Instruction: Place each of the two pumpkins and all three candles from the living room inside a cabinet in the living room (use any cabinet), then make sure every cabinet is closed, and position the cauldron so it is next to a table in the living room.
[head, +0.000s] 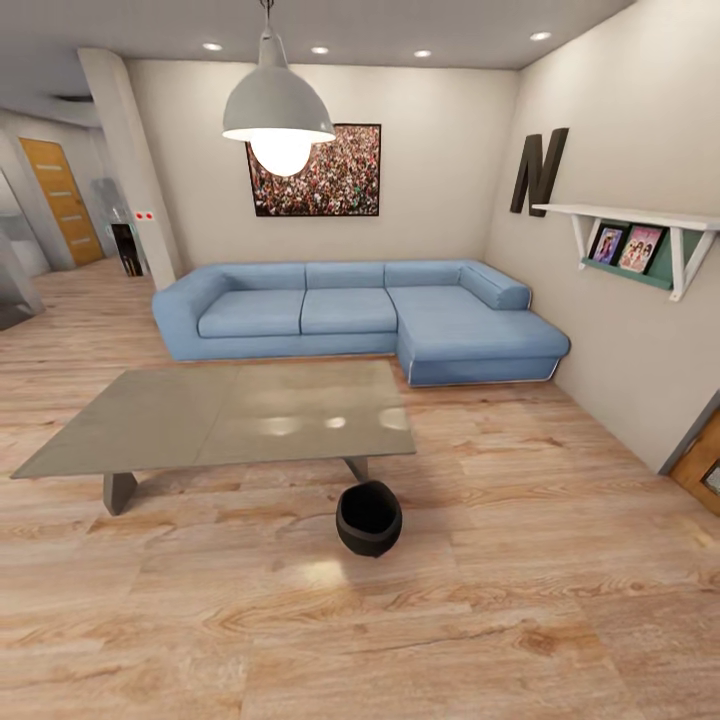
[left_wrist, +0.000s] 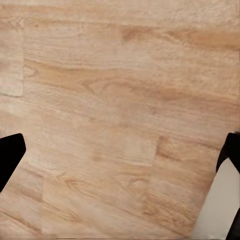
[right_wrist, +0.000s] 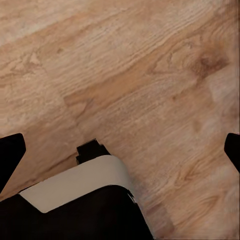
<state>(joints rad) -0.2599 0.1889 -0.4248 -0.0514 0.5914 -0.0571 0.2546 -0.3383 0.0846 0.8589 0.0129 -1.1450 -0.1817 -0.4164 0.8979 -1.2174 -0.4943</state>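
Cauldron (head: 369, 517): upright on the wood floor (head: 520, 610), just beside the table's (head: 230, 415) near right leg.
Left gripper (left_wrist: 120, 155): spread apart, empty, pointed at the floor.
Right gripper (right_wrist: 120, 150): likewise parted, empty; robot body below.
Cut off: both fingertips at the frame edges.

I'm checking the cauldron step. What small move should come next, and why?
Probably none for the cauldron: it already sits upright on the wood floor, close beside the grey table, near its front leg. I would turn the base to look for the cabinet, since both hands hang open over bare floor.
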